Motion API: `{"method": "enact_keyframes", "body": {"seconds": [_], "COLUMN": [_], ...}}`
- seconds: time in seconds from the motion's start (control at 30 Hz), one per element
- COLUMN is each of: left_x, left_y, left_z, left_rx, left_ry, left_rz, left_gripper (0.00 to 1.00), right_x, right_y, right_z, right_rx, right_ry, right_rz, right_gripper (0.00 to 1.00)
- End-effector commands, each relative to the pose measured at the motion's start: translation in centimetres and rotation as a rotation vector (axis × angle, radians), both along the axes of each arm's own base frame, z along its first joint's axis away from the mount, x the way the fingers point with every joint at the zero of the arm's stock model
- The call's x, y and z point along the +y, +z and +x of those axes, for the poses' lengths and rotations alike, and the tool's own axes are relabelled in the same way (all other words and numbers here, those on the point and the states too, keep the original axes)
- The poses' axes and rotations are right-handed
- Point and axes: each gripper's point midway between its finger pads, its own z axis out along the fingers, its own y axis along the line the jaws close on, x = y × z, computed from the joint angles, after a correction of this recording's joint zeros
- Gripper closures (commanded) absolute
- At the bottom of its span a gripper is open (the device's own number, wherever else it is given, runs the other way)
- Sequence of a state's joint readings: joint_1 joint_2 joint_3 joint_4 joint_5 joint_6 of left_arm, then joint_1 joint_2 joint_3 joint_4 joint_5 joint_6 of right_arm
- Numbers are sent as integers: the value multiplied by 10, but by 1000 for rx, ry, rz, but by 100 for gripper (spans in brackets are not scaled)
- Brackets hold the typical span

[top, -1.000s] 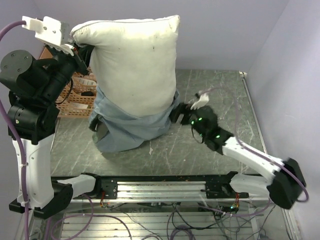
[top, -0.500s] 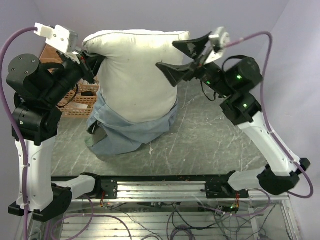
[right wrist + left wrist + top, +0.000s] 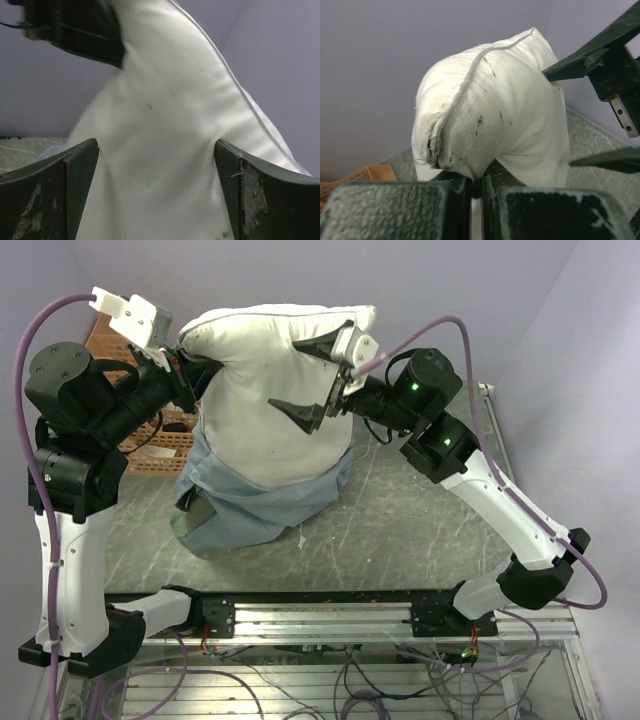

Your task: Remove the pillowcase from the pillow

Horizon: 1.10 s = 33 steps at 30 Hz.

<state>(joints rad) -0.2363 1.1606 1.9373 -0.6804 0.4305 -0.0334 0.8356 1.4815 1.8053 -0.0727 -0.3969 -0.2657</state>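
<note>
- Now, nearest the arm bases, the blue-grey pillowcase (image 3: 245, 508) sits bunched on the counter (image 3: 420, 530) in the lower left of centre. It is wrapped only around the pillow's bottom end.
- A second ago the right claw was down at the case's right edge. It let go, swung up, and is now at the pillow's upper face.
- The off-white pillow (image 3: 250, 400) stands upright out of the case in the middle of the frame, most of it bare.
- The right claw (image 3: 312, 378) is released, with its jaws spread wide. In its own wrist view the white cloth fills the gap between the jaws (image 3: 157, 165).
- At the upper left, the left claw (image 3: 192, 368) is clenched on the pillow's top corner and holds it up. Its wrist view shows the seam pinched between shut jaws (image 3: 476, 182).
- Farthest back, at the left edge, an orange basket (image 3: 150, 455) stands behind the left arm.
- I judge the right arm is going for a second hold on the pillow. With both claws on it, the pillow could be lifted clear of the slumped case.
</note>
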Motion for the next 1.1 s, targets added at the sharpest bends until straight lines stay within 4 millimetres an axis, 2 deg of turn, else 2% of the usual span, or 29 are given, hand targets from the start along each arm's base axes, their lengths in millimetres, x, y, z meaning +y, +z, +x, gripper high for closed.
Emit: {"method": "enact_keyframes", "body": {"seconds": [0.0, 0.17, 0.27, 0.43, 0.5, 0.67, 0.77, 0.8, 0.83, 0.87, 0.9, 0.93, 0.97, 1.0, 1.07], "left_x": [-9, -15, -19, -23, -23, -23, -23, -22, -20, -18, -15, -13, -10, -6, 7], "left_y": [-2, -6, -10, -19, -19, -10, -7, -6, -5, -4, -6, -7, -11, -15, -27], "left_z": [-11, -16, -20, -27, -30, -37, -40, -41, -42, -42, -42, -43, -44, -43, -37], "left_rx": [7, 23, 37, 67, 60, 27, 19, 12, 2, -9, -14, -23, -27, -27, -13], "left_ry": [-81, -127, -161, -211, -213, -224, -228, -221, -211, -194, -180, -170, -155, -133, -55], "left_rz": [28, 48, 67, 96, 98, 86, 80, 82, 85, 87, 93, 105, 123, 144, 184], "left_gripper": [93, 93, 93, 93, 93, 93, 93, 93, 92, 86, 69, 48, 30, 16, 9], "right_x": [-5, -1, 9, 18, 23, 40, 48, 48, 47, 43, 33, 21, 10, 1, -14], "right_y": [33, 36, 28, 17, 5, -40, -57, -57, -52, -47, -31, -23, -13, -4, 10], "right_z": [-26, -33, -24, -16, -14, -7, 6, 12, 20, 30, 43, 54, 57, 56, 56], "right_rx": [-202, -270, -256, -240, -209, -98, -36, -28, -18, -5, 2, 11, -5, -17, -27], "right_ry": [29, 71, 81, 88, 106, 160, 133, 100, 51, -16, -113, -200, -229, -232, -263], "right_rz": [18, -42, -131, -172, -206, -314, -330, -314, -281, -239, -157, -87, -27, 25, 85], "right_gripper": [0, 0, 0, 0, 0, 1, 13, 24, 41, 72, 99, 100, 100, 100, 100]}}
